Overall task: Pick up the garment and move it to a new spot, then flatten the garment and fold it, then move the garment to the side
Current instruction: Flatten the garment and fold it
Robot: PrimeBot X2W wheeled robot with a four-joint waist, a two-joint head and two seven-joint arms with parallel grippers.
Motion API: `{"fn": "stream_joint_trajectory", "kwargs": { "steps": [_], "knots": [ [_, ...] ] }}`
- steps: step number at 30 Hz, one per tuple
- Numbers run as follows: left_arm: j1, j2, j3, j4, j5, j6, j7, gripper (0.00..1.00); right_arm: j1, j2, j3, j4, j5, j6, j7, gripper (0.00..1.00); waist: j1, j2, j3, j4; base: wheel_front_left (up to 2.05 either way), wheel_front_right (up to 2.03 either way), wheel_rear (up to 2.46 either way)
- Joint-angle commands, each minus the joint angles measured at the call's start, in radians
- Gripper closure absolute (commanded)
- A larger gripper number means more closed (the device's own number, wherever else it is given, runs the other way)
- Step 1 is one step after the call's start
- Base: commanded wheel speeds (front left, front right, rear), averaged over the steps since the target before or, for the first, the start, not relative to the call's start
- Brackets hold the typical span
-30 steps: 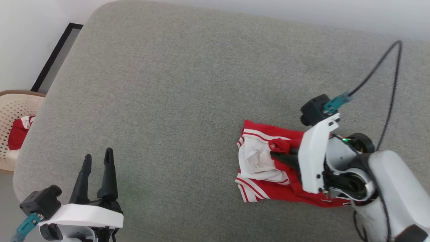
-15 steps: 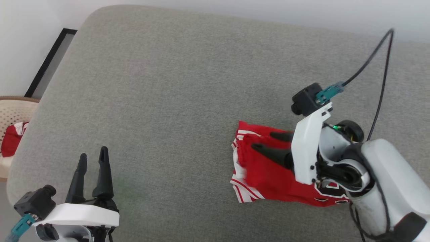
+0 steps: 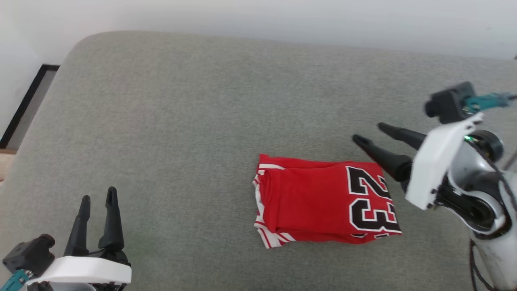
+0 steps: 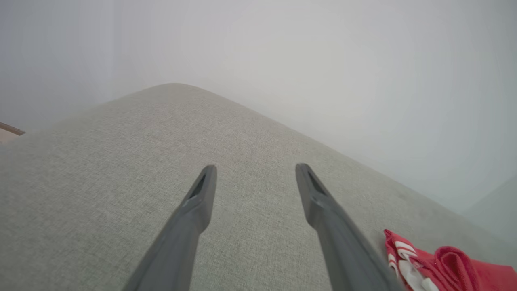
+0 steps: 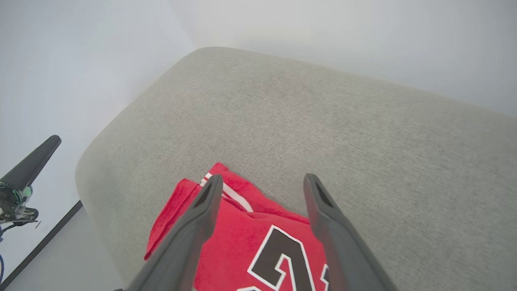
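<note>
**Item 1.** Left gripper point(image 3: 98, 193), white housing with two long dark fingers. Nearest the head camera. The jaws are spread wide and hold nothing, over bare cushion.

**Item 2.** Red jersey garment point(image 3: 319, 206) with a black, white-outlined "23" and striped trim, folded into a compact rectangle. It lies flat, well to the right of the left jaws and just beneath and ahead of the right jaws. In the right wrist view it sits below the fingers, apart from them.

**Item 3.** Right gripper point(image 3: 368, 131), same pattern as the left. The jaws are fully parted and empty, hanging clear beside the numbered end of the garment.

**Item 4.** Grey woven upholstered cushion point(image 3: 181, 121). It carries the garment and runs beyond both jaws to a pale wall.

**Item 5.** Tan sliver point(image 3: 4, 165) at the picture's edge, far left of the left jaws. Too little of it shows to identify it or tell any contents.

**Hazards (judgement).** The move to the side looks outstanding.
- A pinch at one edge may lift only the top layer and open the fold.
- Dragging across the coarse weave may shear the layers apart, and the striped hem already peeks out at the end far from the right jaws.
</note>
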Motion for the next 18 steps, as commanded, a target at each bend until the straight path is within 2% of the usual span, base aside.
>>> {"fn": "stream_joint_trajectory", "kwargs": {
  "steps": [1, 9, 18],
  "knots": [
    [0.006, 0.003, 0.002, -0.004, 0.0, -0.004, -0.004, 0.0, 0.016, 0.001, -0.003, -0.005, -0.003, 0.0, -0.011, 0.0, 0.0, 0.0, -0.011, -0.015, 0.0, 0.0, 0.0],
    [0.029, 0.028, -0.001, -0.015, 0.013, -0.004, -0.004, 0.0, 0.129, -0.039, -0.102, -0.013, -0.056, 0.0, -0.263, 0.0, 0.0, 0.0, -0.046, -0.078, 0.0, 0.0, 0.0],
    [0.054, 0.051, -0.006, -0.01, 0.044, -0.004, -0.004, 0.0, 0.259, -0.057, -0.176, 0.061, -0.154, 0.0, -0.588, 0.0, 0.0, 0.0, -0.075, -0.138, 0.0, 0.0, 0.0]
  ]
}}
